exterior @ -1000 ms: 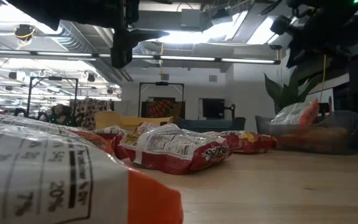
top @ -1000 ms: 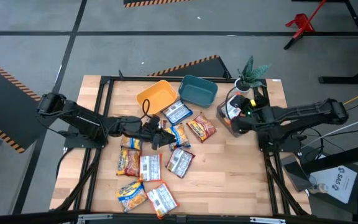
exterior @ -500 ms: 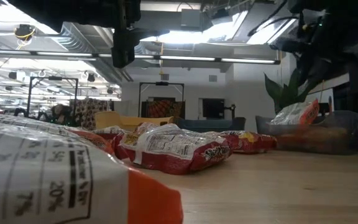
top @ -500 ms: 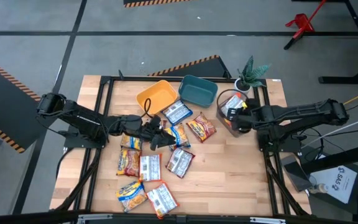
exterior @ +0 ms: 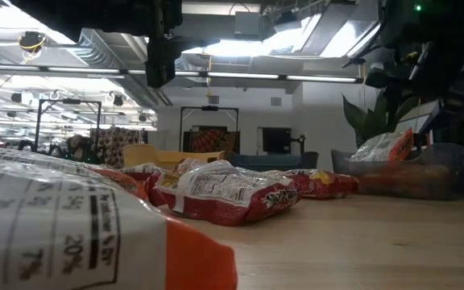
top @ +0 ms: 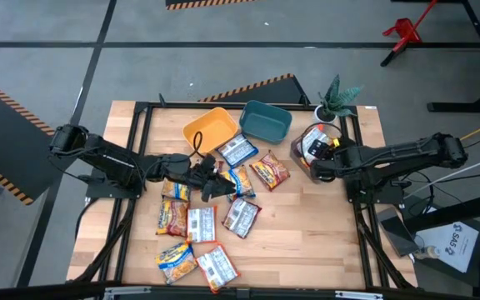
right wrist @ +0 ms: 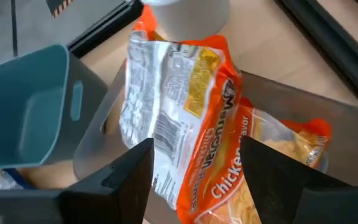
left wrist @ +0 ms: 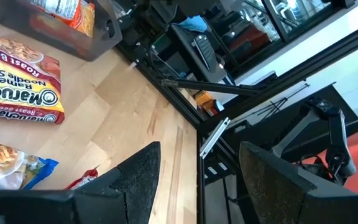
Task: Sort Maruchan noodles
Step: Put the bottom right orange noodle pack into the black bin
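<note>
Now right gripper [right wrist: 194, 171] over grey bin [top: 300, 155], fingers apart, gripping nothing; orange packet [right wrist: 185, 124] reading "Chicken Flavor" leans in bin. Left gripper [left wrist: 197, 180] part open above scattered packets [top: 215, 221]; red one [left wrist: 14, 90] reads "Maruchan Ramen Noodle Soup".

- Even overhead light, soft shadows on the table [top: 307, 217].
- Low view: ceiling lights [exterior: 240, 48] glare; nearest packet [exterior: 63, 225] blurred, out of focus.

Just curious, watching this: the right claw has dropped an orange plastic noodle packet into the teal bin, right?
Not the teal bin. The right wrist view shows the orange plastic noodle packet in the grey bin beside it, before the open right gripper.
</note>
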